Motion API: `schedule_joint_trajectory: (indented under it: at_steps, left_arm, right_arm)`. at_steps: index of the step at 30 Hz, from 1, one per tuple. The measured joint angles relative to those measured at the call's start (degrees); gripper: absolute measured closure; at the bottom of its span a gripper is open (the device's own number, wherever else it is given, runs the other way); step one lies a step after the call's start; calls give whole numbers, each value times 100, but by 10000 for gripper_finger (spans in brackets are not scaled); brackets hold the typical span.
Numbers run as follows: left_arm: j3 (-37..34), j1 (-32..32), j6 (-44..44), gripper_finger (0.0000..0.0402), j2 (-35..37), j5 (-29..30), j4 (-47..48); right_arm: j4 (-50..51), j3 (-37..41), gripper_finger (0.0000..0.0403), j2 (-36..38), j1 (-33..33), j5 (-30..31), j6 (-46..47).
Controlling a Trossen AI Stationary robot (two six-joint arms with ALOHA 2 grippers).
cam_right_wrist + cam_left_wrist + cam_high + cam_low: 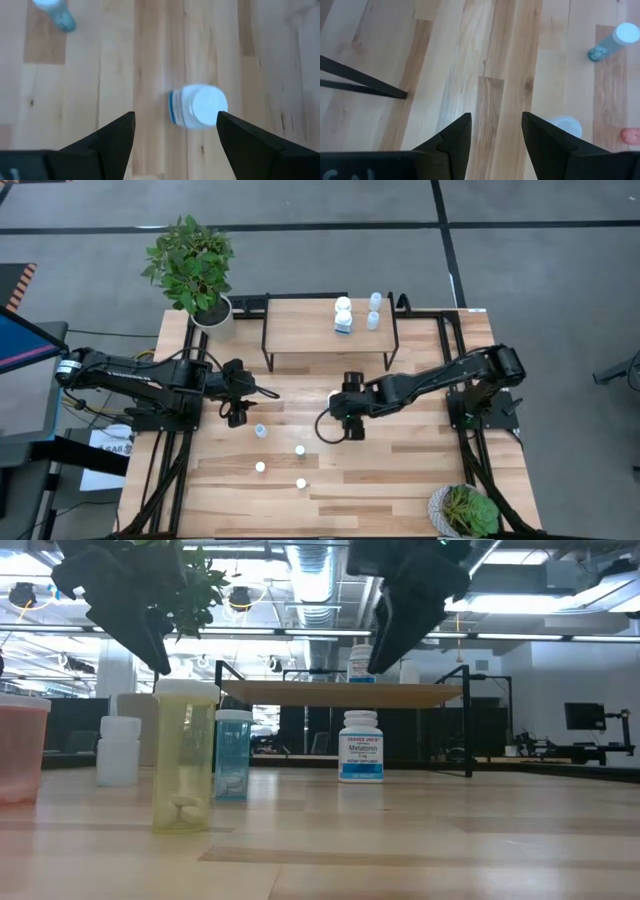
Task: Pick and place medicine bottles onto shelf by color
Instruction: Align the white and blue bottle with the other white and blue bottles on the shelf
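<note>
Jaws of the right gripper (175, 137) gape over a round-capped white bottle (197, 106).

- We see two black jointed arms; the left arm (140, 375) carries pale lettering.
- Our left gripper (495, 132) and right gripper (176, 131) end in dark, wedge-shaped fingers.

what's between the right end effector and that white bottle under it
Nothing visible. The right end effector hangs open directly above the white bottle, which stands alone on bare tabletop. The nearest other thing, a pale blue bottle, stands well off to one side.
</note>
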State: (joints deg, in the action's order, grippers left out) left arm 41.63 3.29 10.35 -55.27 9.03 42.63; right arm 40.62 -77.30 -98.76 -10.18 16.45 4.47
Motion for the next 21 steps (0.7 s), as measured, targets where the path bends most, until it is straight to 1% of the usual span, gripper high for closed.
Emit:
schedule_joint_trajectory:
  at_steps: [5,8,12,13,17,21]
  left_arm:
    - [0,-1,0,239,0,113,-1]
    - [0,-2,2,239,0,114,-2]
    - [0,0,0,239,0,112,-2]
    - [0,0,0,239,0,112,-1]
    - [0,0,0,239,0,158,-7]
    - [0,-1,0,239,0,226,-9]
  right_arm:
    - [48,-414,99,-264,21,15,-38]
    - [280,-589,99,-349,74,17,-5]
    - [717,-600,100,-373,318,-19,0]
    - [820,-598,100,-369,409,-92,-1]
    - [794,-598,100,-371,758,-713,-136]
    - [632,-487,100,-371,1021,-892,-426]
